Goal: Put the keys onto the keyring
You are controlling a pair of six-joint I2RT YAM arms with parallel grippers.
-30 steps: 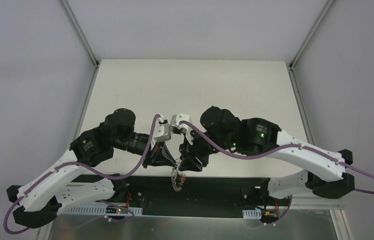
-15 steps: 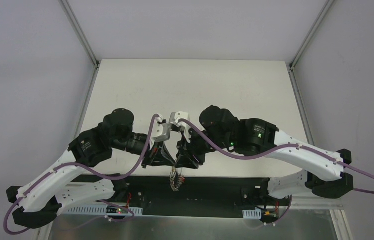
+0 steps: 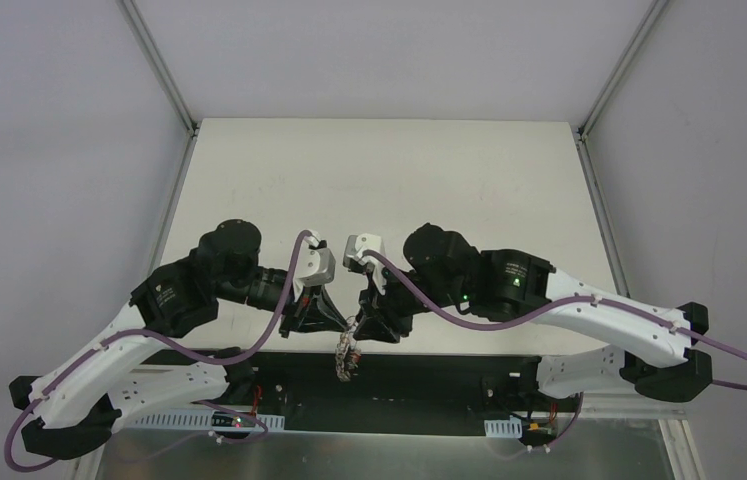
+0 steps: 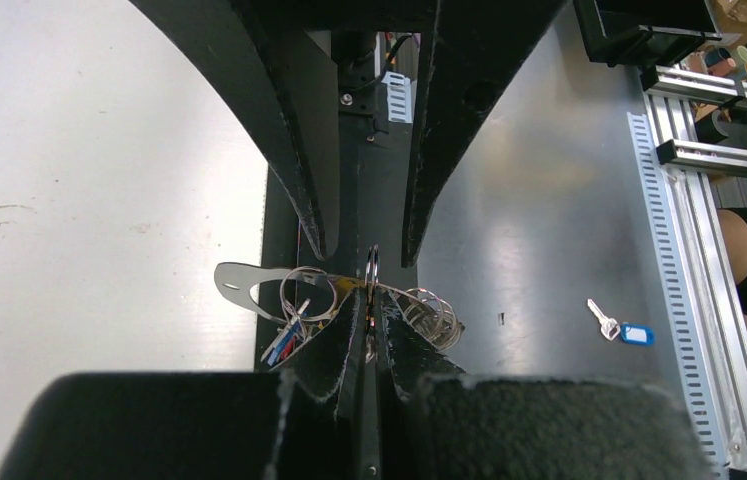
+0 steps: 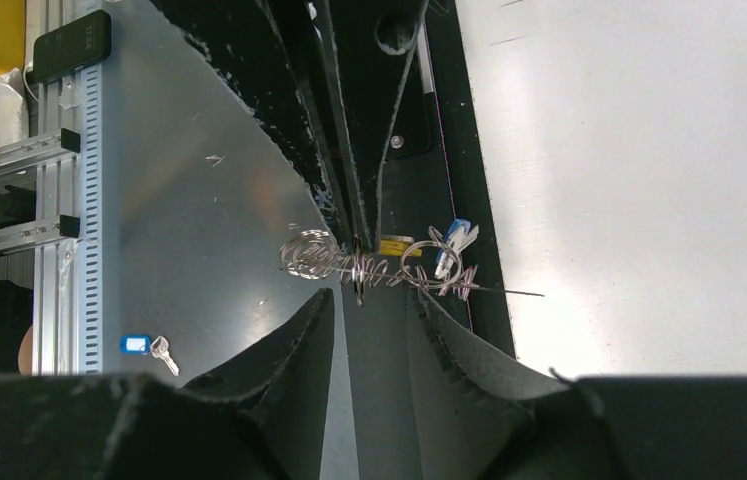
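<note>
White tabletop (image 3: 389, 170) inside a grey-walled booth, both arms folded in so the wrists meet nose to nose at its near edge. Left gripper (image 4: 371, 302) is pinched tight on the thin silver wire keyring (image 5: 379, 268), holding the loop edge-on, with a bunch of small silver keys, little rings and a blue tag fanned out on both sides of the pinch. The bundle hangs in the air past the table's near edge, over the black strip (image 3: 429, 385) and the grey sheet-metal shelf (image 4: 549, 200). Right gripper (image 5: 369, 300) faces it with jaws partway apart, one fingertip on each side of the loop and very near it, gripping nothing that I can make out. One small silver key with a blue plastic tag (image 4: 621, 330) lies loose and flat on the metal shelf, well apart from both grippers and off the white top. Judging from this, the right arm is lining up to take hold of the loop or of something on it. Risks: if those jaws land on the dangling bunch instead of the wire, the loop could twist in the left pinch and slip out. Any drop here goes onto the shelf or the strip, not the table. The two sets of fingers are crowded, so a small misalignment could knock them together. The loose key looks hard to pick up, being thin, flat on smooth metal and low beside the rail.
</note>
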